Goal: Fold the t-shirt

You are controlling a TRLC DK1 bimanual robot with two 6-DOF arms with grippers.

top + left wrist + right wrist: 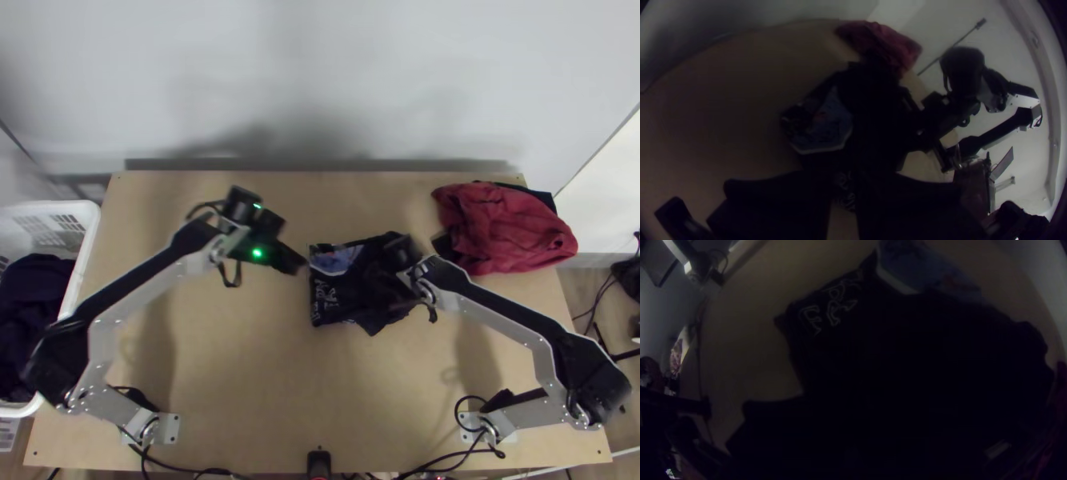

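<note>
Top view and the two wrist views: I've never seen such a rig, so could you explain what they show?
The machine is two robot arms, a left arm and a right arm, mounted on a wooden table. The top view looks down from above the table's near edge; each wrist view comes from a camera on that arm's wrist.

A dark t-shirt with a blue patch and pale lettering lies compactly, one edge straight, the opposite side uneven. At the far right is bunched red cloth; beside the table on the left is a white basket with dark cloth inside.

The left end effector is open beside the shirt, holding nothing visible. The right end effector is over the shirt; whether it grips is too dark to tell.
</note>
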